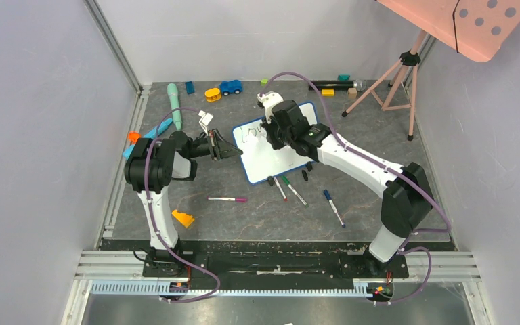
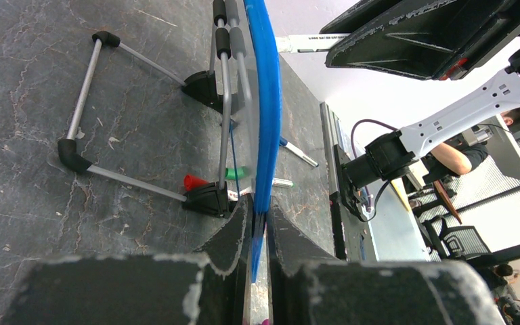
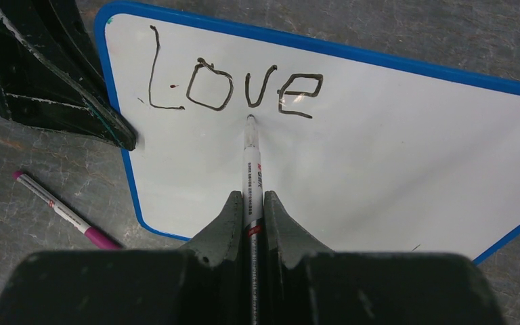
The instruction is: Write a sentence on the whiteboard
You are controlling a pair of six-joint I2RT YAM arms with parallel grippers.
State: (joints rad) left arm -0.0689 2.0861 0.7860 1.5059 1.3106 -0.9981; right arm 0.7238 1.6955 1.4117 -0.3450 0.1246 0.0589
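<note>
The smooth white rectangular whiteboard (image 3: 393,156), thin blue rounded frame, is sitting mid-frame on the mottled grey table (image 1: 257,217). The left gripper (image 2: 257,213) is clamping its frame edge. The right gripper (image 3: 250,200) is pinching a slim white marker (image 3: 251,156), its tip touching the board just under the dark handwritten "Love" (image 3: 233,84).

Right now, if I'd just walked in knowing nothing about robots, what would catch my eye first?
Probably the whiteboard in the middle of the scene, with the word "Love" handwritten on it. The right gripper holds a marker with its tip just below those letters, while the left gripper pinches the board's blue edge. Loose markers lie just on the near side of it.
</note>
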